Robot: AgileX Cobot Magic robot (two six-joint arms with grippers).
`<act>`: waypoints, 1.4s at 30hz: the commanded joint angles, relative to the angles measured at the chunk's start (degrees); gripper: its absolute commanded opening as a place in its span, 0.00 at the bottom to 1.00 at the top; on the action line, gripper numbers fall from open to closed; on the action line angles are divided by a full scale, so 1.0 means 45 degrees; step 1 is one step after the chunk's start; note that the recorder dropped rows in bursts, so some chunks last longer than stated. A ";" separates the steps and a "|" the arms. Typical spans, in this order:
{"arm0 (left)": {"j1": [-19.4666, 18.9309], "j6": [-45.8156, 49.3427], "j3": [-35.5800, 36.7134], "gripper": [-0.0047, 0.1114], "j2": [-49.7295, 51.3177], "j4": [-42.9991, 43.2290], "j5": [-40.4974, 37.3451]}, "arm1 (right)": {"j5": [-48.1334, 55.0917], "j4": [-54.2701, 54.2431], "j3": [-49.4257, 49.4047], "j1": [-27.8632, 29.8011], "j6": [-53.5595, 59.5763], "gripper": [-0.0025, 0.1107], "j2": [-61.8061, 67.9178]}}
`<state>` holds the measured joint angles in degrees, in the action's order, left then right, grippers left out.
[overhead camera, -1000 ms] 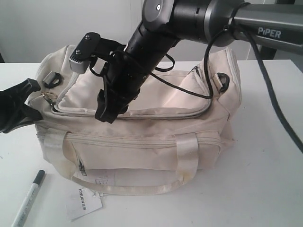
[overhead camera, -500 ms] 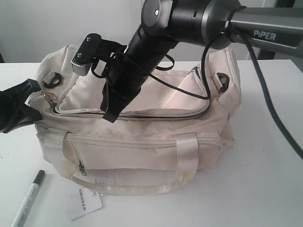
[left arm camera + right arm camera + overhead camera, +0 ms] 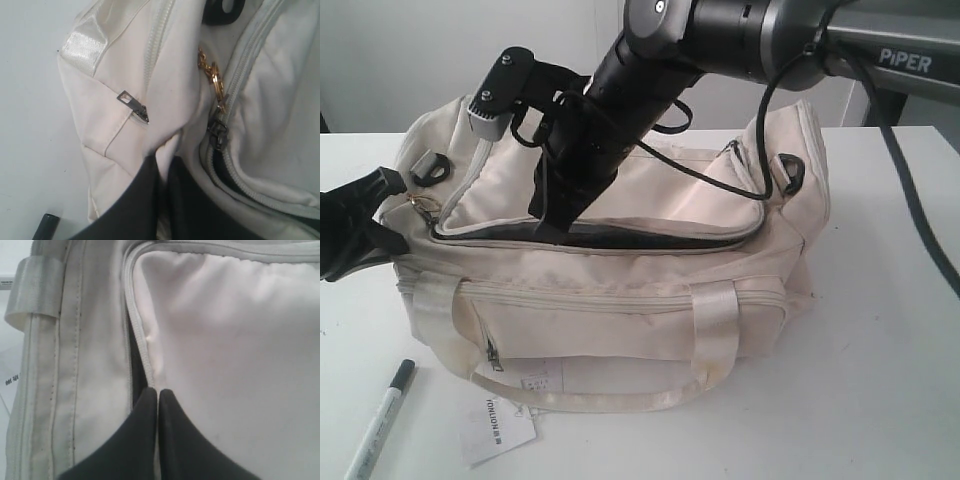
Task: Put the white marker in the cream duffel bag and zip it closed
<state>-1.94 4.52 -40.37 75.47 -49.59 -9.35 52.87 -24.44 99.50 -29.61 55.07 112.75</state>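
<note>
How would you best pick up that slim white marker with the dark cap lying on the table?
Probably mid-barrel on the slim white marker, from straight above, jaws across its narrow width: it lies flat on the white table, clear of the cream fabric duffel bag.

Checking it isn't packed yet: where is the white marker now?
In the exterior view the white marker lies on the table at the lower left, in front of the cream duffel bag, left of its paper tag.
</note>
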 commanded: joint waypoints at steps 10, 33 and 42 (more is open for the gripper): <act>-0.0018 0.0074 0.0082 0.04 -0.0014 -0.0126 0.0123 | 0.1908 0.0048 0.0088 0.0067 0.0378 0.42 -0.0146; -0.0018 0.0097 0.0082 0.04 -0.0014 -0.0126 0.0121 | -0.0724 0.1117 0.0088 0.0067 0.0563 0.39 0.0818; -0.0018 0.0097 0.0082 0.04 -0.0014 -0.0126 0.0121 | -0.1168 0.1249 0.0088 0.0067 -0.0090 0.02 0.0813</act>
<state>-1.94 4.73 -40.37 75.47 -49.59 -9.35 49.07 -19.29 99.73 -29.61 56.74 116.56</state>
